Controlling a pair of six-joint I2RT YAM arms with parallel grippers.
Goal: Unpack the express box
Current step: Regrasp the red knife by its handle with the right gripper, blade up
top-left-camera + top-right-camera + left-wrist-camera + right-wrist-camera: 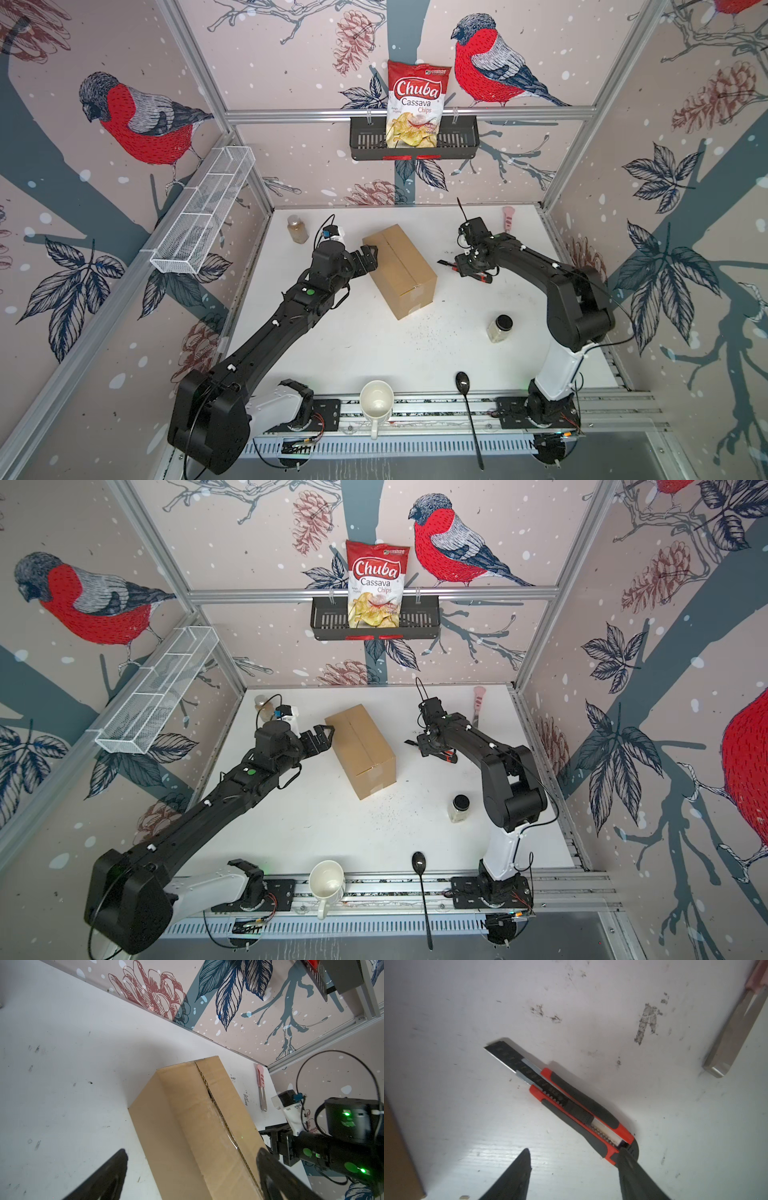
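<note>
Though close, express box (197,1136) partly cropped

Brown express box (399,262) — flaps shut, lying lengthwise.

In the right wrist view only a corner of the box (398,1157) shows at the edge, and the pink-handled knife (735,1030) is blurred and cut off. In a top view the right hand (467,268) covers the middle of the box cutter (487,277).

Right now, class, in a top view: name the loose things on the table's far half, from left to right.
The amber bottle → express box → utility knife → pink-handled tool.
</note>
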